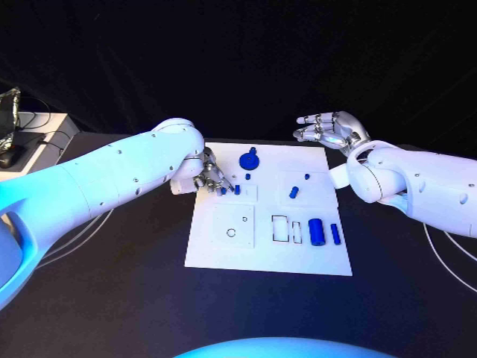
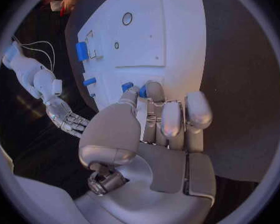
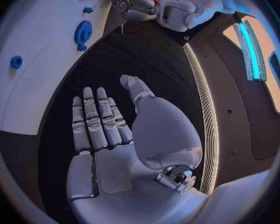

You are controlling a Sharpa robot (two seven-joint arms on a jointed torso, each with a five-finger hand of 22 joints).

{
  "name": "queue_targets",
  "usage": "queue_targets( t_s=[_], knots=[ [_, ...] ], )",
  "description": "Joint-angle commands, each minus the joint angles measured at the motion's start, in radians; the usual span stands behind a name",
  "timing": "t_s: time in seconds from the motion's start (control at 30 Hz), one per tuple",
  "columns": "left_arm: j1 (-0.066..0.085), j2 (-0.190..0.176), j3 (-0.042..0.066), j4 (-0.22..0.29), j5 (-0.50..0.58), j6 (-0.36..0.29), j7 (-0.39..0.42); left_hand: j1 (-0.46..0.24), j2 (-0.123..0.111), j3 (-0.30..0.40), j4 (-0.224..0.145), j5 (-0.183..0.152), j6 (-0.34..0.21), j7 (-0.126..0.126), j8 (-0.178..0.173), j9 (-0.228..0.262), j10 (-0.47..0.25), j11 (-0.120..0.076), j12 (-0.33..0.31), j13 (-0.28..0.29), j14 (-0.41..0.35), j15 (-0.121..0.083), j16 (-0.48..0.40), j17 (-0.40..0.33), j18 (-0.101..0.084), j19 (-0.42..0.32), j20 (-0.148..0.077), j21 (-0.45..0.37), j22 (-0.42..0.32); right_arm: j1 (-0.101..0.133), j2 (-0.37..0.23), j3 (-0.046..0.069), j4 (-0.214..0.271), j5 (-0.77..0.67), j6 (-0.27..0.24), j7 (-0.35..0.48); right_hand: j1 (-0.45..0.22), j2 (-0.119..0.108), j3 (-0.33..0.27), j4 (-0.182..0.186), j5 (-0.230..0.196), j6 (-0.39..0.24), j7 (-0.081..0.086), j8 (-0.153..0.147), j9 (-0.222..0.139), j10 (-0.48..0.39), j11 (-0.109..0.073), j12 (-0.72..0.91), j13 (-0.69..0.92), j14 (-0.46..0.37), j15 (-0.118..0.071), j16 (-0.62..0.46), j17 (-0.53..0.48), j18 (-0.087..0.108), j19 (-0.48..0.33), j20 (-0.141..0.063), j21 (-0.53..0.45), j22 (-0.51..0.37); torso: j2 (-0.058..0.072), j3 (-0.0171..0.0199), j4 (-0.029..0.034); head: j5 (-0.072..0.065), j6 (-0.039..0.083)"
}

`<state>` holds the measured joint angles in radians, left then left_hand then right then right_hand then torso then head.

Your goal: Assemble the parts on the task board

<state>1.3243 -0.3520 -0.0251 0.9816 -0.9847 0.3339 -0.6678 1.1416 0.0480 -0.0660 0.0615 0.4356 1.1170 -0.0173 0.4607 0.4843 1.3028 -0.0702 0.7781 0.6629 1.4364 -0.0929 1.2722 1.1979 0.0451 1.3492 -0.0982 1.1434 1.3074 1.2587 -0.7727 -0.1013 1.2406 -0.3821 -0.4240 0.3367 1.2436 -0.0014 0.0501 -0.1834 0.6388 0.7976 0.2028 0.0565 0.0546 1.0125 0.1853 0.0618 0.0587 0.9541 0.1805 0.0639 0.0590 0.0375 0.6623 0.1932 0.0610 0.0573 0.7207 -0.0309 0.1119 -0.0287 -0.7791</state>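
Note:
The white task board (image 1: 265, 246) lies mid-table. My left hand (image 1: 209, 179) is over its far left part, thumb and a finger pinching a small blue part (image 2: 142, 91), with a second small blue part (image 1: 236, 189) just beside it. My right hand (image 1: 330, 130) hovers off the board's far right corner, fingers (image 3: 93, 119) spread and holding nothing. A round blue disc (image 1: 250, 159) lies at the far edge. A blue cylinder (image 1: 317, 232) and a blue bar (image 1: 335, 234) lie at the near right. Small blue pegs (image 1: 294, 192) stand mid-board.
Rectangular slots (image 1: 280, 229) and a round hole (image 1: 231, 233) mark the board's near half. A side table with dark equipment (image 1: 7, 134) stands at the far left. White cables (image 1: 459, 257) trail over the black table at the right.

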Motion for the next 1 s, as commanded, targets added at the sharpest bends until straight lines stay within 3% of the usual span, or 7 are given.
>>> queue_targets(
  t_s=[0.03, 0.3, 0.37, 0.43, 0.63, 0.8, 1.0],
  knots=[
    [-0.005, -0.004, -0.002, 0.010, -0.004, -0.004, 0.004, -0.001, -0.012, -0.016, 0.001, -0.005, 0.001, 0.008, -0.001, 0.000, 0.004, 0.006, -0.002, -0.001, 0.007, -0.001, 0.004, 0.000, -0.004, 0.005, -0.002, 0.003, 0.118, 0.000, -0.001, 0.000, 0.001, -0.008, 0.016, 0.009, -0.007, -0.002, 0.000, -0.008, 0.005, 0.007, 0.026, -0.003, 0.001, 0.007, -0.003, -0.003, -0.001, -0.004, -0.001, -0.006, -0.001, -0.018, -0.009, 0.001, -0.004, -0.001, 0.001, -0.0001, -0.0001, 0.000, 0.000],
    [-0.006, -0.029, 0.000, 0.040, -0.010, -0.014, 0.003, 0.009, -0.004, -0.117, 0.013, -0.045, 0.004, 0.010, 0.002, 0.001, 0.004, 0.007, -0.002, -0.004, 0.006, -0.001, 0.002, -0.001, -0.003, 0.004, -0.002, 0.001, 0.117, 0.000, -0.001, 0.000, 0.000, -0.008, 0.016, 0.009, -0.007, -0.002, 0.000, -0.008, 0.005, 0.007, 0.026, -0.003, 0.001, 0.007, -0.003, -0.003, -0.001, -0.004, -0.001, -0.006, -0.001, -0.018, -0.009, 0.001, -0.004, -0.001, -0.001, -0.0009, 0.0008, -0.001, 0.000],
    [-0.006, -0.036, 0.000, 0.048, -0.012, -0.017, 0.002, 0.000, -0.005, -0.130, 0.020, -0.114, 0.005, 0.011, 0.004, 0.003, 0.005, 0.008, -0.002, -0.004, 0.007, 0.000, 0.003, 0.000, -0.003, 0.004, -0.001, 0.001, 0.117, 0.000, -0.001, 0.000, 0.000, -0.008, 0.016, 0.009, -0.007, -0.002, 0.000, -0.008, 0.005, 0.007, 0.026, -0.003, 0.001, 0.007, -0.003, -0.003, -0.001, -0.004, -0.001, -0.006, -0.001, -0.018, -0.009, 0.001, -0.004, -0.001, -0.001, -0.0006, 0.0012, -0.001, 0.000],
    [-0.006, -0.043, 0.001, 0.056, -0.016, -0.020, 0.003, -0.016, -0.003, -0.141, 0.033, -0.232, 0.005, 0.013, 0.006, 0.004, 0.006, 0.009, -0.001, -0.004, 0.007, 0.001, 0.003, 0.001, -0.003, 0.005, -0.001, 0.002, 0.118, 0.000, -0.001, 0.000, -0.001, -0.008, 0.017, 0.009, -0.007, -0.002, 0.001, -0.009, 0.007, 0.007, 0.026, -0.003, 0.001, 0.007, -0.003, -0.003, -0.001, -0.004, -0.001, -0.006, -0.001, -0.018, -0.009, 0.001, -0.004, -0.001, -0.001, -0.0005, 0.0013, -0.002, 0.000],
    [-0.006, -0.062, 0.002, 0.084, -0.020, -0.029, 0.004, -0.024, -0.007, -0.142, 0.048, -0.328, 0.003, 0.013, 0.009, 0.007, 0.006, 0.010, 0.000, -0.005, 0.007, 0.001, 0.004, 0.002, -0.003, 0.005, 0.000, 0.001, 0.118, 0.000, -0.001, 0.000, -0.002, -0.008, 0.017, 0.010, -0.007, -0.001, 0.002, -0.010, 0.009, 0.007, 0.026, -0.003, 0.001, 0.007, -0.003, -0.003, -0.001, -0.004, -0.001, -0.006, -0.001, -0.018, -0.009, 0.001, -0.004, -0.001, -0.001, -0.0009, 0.0009, -0.001, -0.001],
    [-0.006, -0.081, 0.008, 0.112, -0.002, -0.060, 0.019, -0.028, -0.017, -0.134, 0.058, -0.377, -0.004, 0.016, 0.009, 0.008, 0.001, 0.012, -0.001, -0.008, 0.006, 0.002, -0.006, -0.009, -0.001, 0.003, 0.001, -0.002, 0.116, -0.001, 0.000, 0.000, -0.003, -0.008, 0.018, 0.010, -0.007, -0.001, 0.002, -0.010, 0.009, 0.007, 0.026, -0.003, 0.001, 0.007, -0.003, -0.003, -0.001, -0.004, -0.001, -0.006, -0.001, -0.018, -0.009, 0.001, -0.004, -0.001, -0.001, -0.0011, 0.0010, -0.001, 0.000],
    [-0.006, -0.106, 0.027, 0.145, 0.021, -0.110, 0.042, -0.023, -0.043, -0.128, 0.075, -0.383, -0.021, 0.023, 0.005, 0.006, -0.013, 0.016, -0.001, -0.014, 0.001, 0.003, -0.023, -0.032, 0.004, -0.002, 0.006, -0.014, 0.113, -0.002, 0.000, 0.000, -0.004, -0.008, 0.019, 0.010, -0.007, -0.001, 0.002, -0.010, 0.009, 0.007, 0.026, -0.003, 0.001, 0.007, -0.003, -0.003, -0.001, -0.004, -0.001, -0.006, -0.001, -0.018, -0.009, 0.001, -0.004, -0.001, 0.000, -0.0005, 0.0002, 0.000, 0.002]
  ],
)
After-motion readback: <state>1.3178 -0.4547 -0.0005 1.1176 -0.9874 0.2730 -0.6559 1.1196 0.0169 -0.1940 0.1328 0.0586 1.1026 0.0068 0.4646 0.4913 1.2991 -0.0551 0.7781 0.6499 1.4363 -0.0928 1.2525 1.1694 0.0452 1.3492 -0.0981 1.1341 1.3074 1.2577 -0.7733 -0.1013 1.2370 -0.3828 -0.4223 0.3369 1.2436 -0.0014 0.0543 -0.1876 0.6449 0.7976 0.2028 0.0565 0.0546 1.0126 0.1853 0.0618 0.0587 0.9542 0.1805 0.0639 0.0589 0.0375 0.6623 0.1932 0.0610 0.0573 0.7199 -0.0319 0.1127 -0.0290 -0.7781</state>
